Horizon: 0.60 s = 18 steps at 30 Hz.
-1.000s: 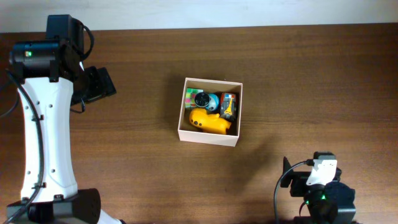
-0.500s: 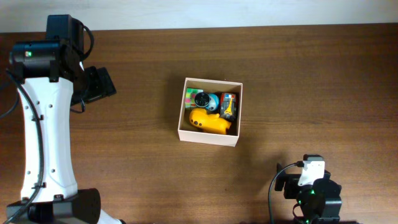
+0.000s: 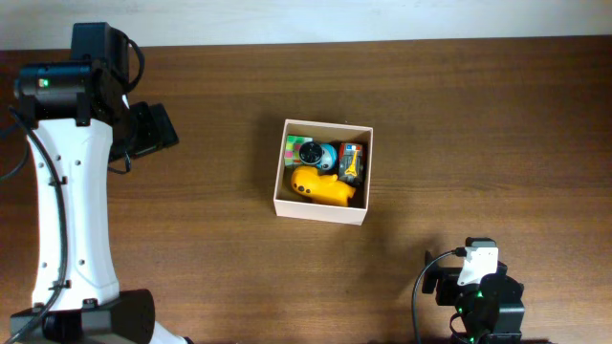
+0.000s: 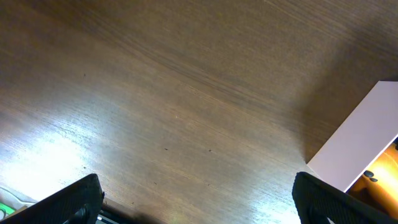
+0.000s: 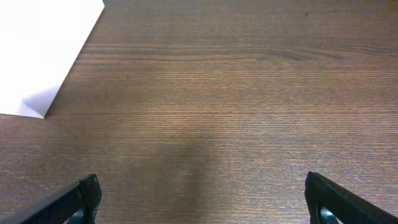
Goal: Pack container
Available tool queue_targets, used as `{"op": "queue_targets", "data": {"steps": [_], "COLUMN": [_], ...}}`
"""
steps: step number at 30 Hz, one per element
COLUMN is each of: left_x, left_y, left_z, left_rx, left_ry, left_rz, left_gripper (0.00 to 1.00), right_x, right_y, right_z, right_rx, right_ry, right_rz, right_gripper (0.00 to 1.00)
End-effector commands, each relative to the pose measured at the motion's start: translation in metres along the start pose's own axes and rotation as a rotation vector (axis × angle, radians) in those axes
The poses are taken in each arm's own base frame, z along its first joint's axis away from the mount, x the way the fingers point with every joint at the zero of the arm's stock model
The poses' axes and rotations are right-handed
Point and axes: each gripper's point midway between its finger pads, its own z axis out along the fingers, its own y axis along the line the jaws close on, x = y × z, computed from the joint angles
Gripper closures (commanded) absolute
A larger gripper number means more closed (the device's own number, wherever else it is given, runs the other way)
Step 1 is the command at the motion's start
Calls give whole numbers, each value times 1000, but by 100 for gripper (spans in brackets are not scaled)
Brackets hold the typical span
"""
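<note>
Near the middle of the wooden worktop (image 3: 478,115) the container (image 3: 319,209) sits with its opening up, the yellow toy (image 3: 323,188) and smaller pieces already inside, so we judge the packing near done. The left arm (image 3: 67,191) and right arm (image 3: 478,296) hang well apart from it, likely parked clear. The left jaws and right jaws are both spread wide and empty, each wrist view catching only a corner of its white wall.

One container (image 3: 320,210) was recorded, four toys were counted, one yellow toy (image 3: 322,187), one blue round toy (image 3: 316,154), one green block (image 3: 293,146), one red-and-black toy (image 3: 353,163), one left arm (image 3: 72,191), one right arm (image 3: 483,298).
</note>
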Motion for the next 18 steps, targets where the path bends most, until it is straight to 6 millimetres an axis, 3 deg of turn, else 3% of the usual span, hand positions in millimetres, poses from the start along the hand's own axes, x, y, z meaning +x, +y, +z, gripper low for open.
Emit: {"op": "queue_targets", "data": {"steps": [1, 11, 16, 18], "left_x": [-2, -2, 3, 3], "left_y": [1, 1, 5, 22], "left_z": [-6, -6, -26, -41], "left_rx": [8, 8, 23, -54], "left_ry": [-20, -21, -79, -151], "left_rz": [6, 6, 10, 28], "left_gripper": [1, 1, 1, 1], "right_x": [1, 1, 1, 1], "right_y": [0, 0, 0, 0], "right_z": [1, 1, 1, 1], "right_rx": [-5, -5, -5, -5], "right_ry": [-3, -3, -3, -3], "right_rz": [-2, -2, -2, -2], "right_gripper": [1, 2, 1, 1]}}
